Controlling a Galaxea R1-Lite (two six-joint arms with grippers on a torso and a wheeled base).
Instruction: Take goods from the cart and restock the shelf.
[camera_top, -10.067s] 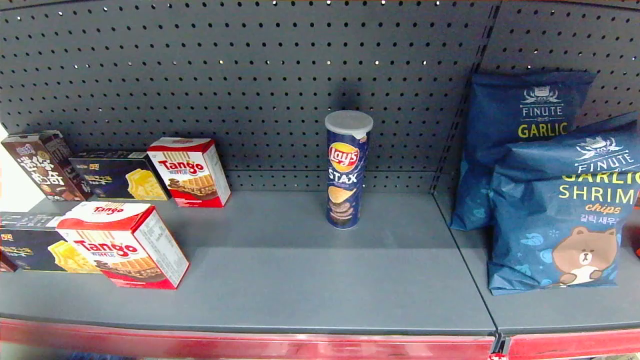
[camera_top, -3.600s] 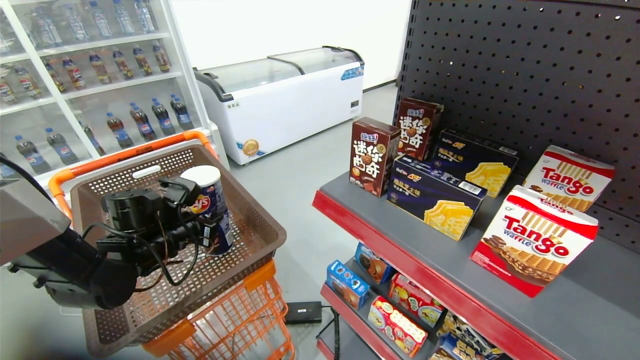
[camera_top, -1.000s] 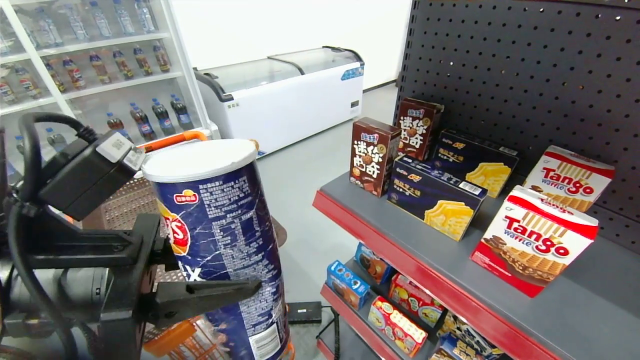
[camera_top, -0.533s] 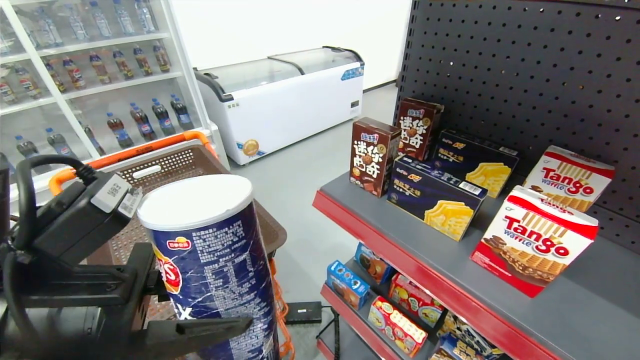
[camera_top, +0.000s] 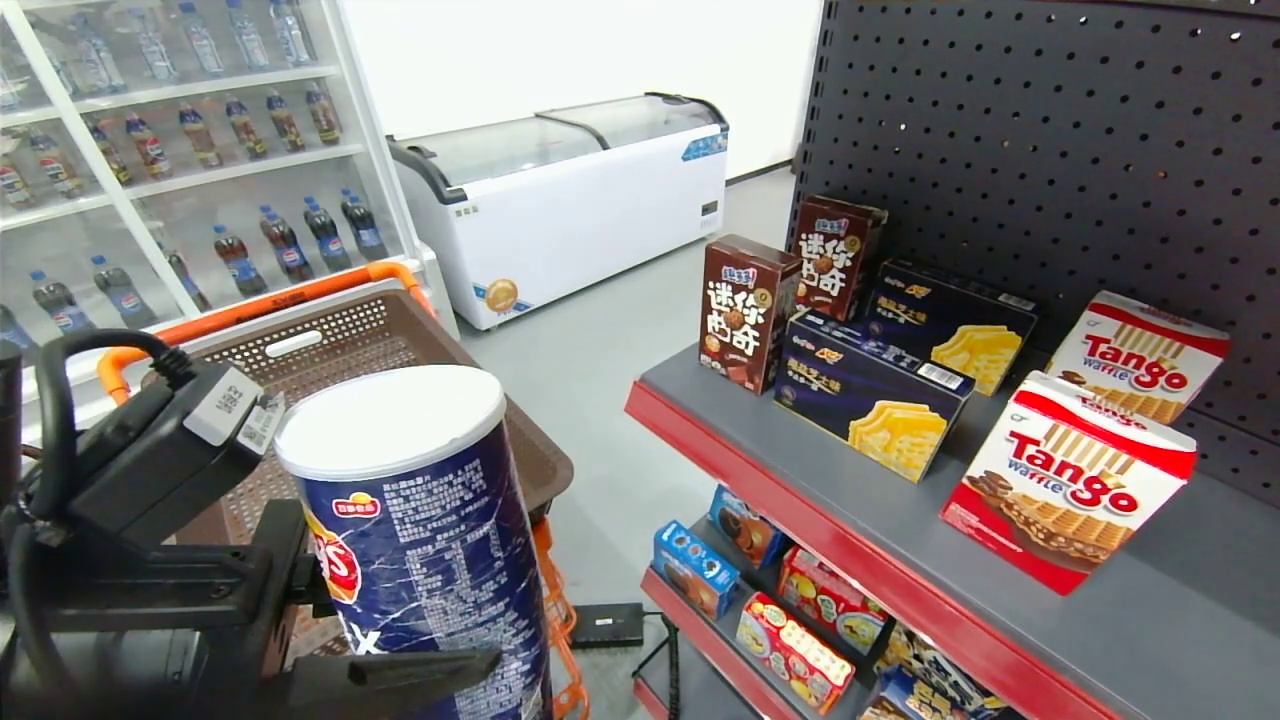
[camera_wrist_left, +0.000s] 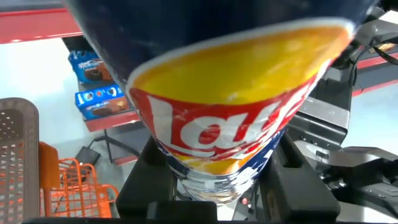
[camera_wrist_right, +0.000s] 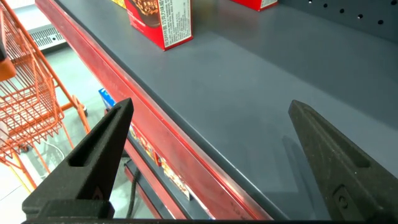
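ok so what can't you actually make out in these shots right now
Head view: inside of the basket is hidden behind the chip can and left tool, so goods left in it cannot be told.
Head view: the can's base is cut off by the bottom edge.
Left wrist view: the can covers where the tool's fingers touch it.
Head view: the shelf beyond the wafer boxes is cut off by the right edge.

Grey shelf (camera_top: 1150, 620), red front edge: two brown boxes (camera_top: 745, 312), two navy boxes (camera_top: 875, 395), two red-white boxes (camera_top: 1065, 480).
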